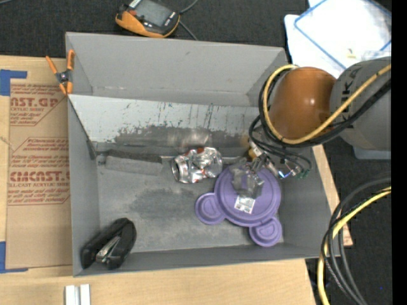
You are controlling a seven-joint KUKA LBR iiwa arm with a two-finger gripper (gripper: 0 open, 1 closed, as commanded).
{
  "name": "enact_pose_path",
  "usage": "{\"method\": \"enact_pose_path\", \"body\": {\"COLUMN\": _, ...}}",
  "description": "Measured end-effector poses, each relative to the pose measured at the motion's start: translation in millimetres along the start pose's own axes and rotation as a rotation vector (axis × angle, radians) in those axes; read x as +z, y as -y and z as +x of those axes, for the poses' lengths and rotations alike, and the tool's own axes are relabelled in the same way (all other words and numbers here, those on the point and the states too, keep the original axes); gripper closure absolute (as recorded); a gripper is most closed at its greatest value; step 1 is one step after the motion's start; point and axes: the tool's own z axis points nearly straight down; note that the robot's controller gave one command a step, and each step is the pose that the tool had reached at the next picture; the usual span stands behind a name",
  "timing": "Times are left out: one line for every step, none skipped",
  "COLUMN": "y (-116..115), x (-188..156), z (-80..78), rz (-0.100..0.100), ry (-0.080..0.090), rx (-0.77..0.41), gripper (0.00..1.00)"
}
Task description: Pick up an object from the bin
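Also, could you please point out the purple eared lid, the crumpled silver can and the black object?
purple eared lid (269,201): camera view, disc's right side.
crumpled silver can (197,164): camera view, its middle.
black object (109,243): camera view, its middle.

Most of the bin's (140,202) left and middle floor lies bare. There is open room between the black object (109,243) in the near-left corner and the crumpled silver can (197,164) near the back wall. The right half is crowded. A purple mouse-eared lid (270,199) lies flat there, just beside the can, with the gripper (245,189) and its cables directly above it — the arm's orange cover (305,103) overhangs the right rim.
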Motion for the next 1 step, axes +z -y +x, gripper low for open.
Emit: {"method": "enact_pose_path", "body": {"y": 12.4, "x": 14.5, "z": -6.6, "rz": -0.003, "ry": 0.014, "rx": -0.203, "gripper": 1.0}}
